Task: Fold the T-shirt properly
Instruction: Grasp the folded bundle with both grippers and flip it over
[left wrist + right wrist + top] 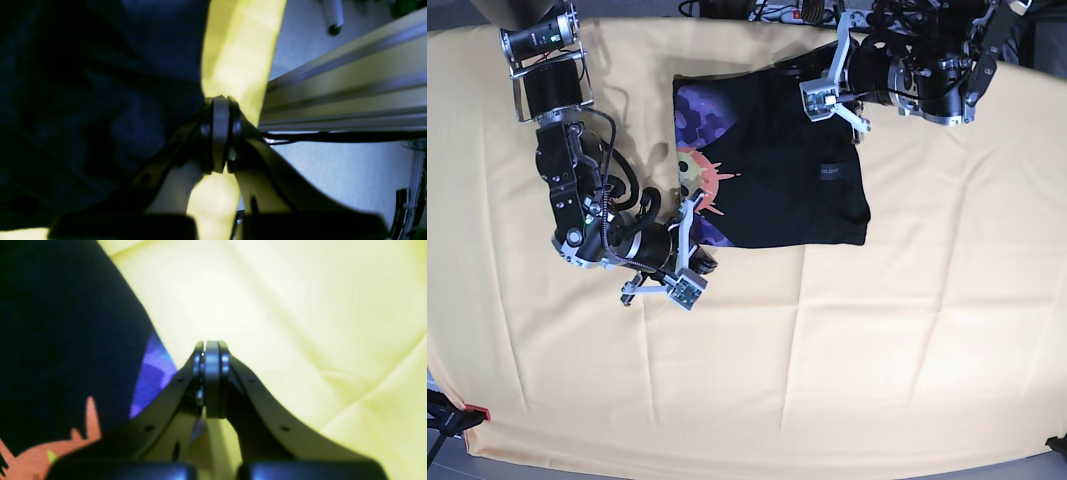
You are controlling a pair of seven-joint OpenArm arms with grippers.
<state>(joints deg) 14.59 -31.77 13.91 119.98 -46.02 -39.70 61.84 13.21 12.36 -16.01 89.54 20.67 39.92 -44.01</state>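
The T-shirt lies folded (print partly showing) on the yellow-clothed surface. Left fingers hold up its far edge; right fingers at its near-left corner are pressed together, holding nothing.

No text can be read anywhere; the T-shirt carries a small grey label on its black cloth, its lettering too small to make out.
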